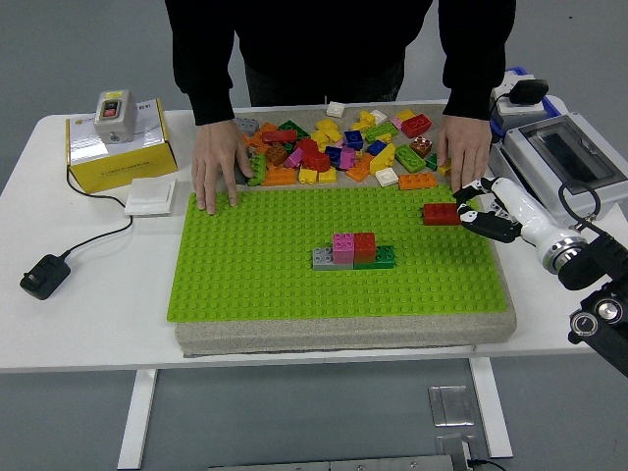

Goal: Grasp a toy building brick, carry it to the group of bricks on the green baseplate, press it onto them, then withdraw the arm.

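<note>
**Right hand at red brick, baseplate right edge**

Right hand (478,209) reaches in from the desk's right side, fingers loosely curled, tips touching or just beside the red brick (443,213). No closed grasp visible; cannot tell if it has hold. Brick sits flat on the green baseplate (255,275) near its far right corner. Left arm out of view.

Brick group (354,250) at baseplate middle: grey, pink, red, green, touching in a row, well apart from the red brick.

Baseplate lies on a grey slab (343,334) at desk centre. Loose brick pile (339,147) on the slab along the baseplate's far edge.

Person at far side, both hands flat: one hand (217,169) at the baseplate's far left corner, other hand (464,152) at far right, just behind the red brick.

Yellow box (118,147) at the desk's far left corner, grey switch on top; print too small to read. White pad (151,194) beside it. Black plug (44,276) near the left edge.
</note>
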### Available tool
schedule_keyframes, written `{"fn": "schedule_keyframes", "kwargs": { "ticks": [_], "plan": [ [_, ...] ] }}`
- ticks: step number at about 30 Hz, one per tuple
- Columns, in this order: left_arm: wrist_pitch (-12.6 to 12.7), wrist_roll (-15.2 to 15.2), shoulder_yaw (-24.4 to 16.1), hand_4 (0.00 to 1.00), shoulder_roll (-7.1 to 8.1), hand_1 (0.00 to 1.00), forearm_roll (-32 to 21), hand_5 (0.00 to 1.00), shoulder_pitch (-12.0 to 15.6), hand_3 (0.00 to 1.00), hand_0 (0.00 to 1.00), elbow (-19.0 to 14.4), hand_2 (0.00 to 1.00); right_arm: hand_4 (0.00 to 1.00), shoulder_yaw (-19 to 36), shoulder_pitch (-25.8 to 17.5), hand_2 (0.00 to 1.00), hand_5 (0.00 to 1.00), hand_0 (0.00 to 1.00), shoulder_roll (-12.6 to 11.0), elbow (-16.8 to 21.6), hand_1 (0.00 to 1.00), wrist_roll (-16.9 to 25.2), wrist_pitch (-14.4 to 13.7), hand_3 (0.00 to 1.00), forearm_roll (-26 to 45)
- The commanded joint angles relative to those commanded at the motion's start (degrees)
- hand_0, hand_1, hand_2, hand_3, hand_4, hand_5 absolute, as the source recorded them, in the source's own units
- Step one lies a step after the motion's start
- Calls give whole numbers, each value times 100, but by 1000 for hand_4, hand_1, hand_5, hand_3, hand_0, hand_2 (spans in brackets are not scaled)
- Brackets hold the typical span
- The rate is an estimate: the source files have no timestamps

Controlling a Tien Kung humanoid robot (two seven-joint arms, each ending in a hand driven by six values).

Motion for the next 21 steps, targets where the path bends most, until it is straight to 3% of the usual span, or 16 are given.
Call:
{"fn": "schedule_keyframes", "kwargs": {
  "ticks": [5,12,17,18,21],
  "plan": [
    [3,2,-1,203,0,694,-2,523,6,722,695,0,642,419,12,-6,736,560,179,-73,38,300,-6,-209,685,-122],
    [4,-4,1,204,0,694,-2,523,-7,723,695,0,642,422,-699,413,739,571,169,-197,-29,294,-522,-456,690,-1013],
    [4,-2,-13,204,15,694,18,523,-15,723,695,0,642,422,-1202,818,739,571,169,-265,-135,294,-920,-240,690,-1793],
    [4,-2,-14,204,17,694,20,524,-17,722,695,0,642,511,-1293,886,760,415,169,-279,-158,299,-966,-191,758,-1937],
    [2,0,-14,204,17,694,22,524,-21,722,695,0,642,511,-1572,1073,760,415,169,-300,-225,299,-1048,-89,758,-2289]
  ]
}}
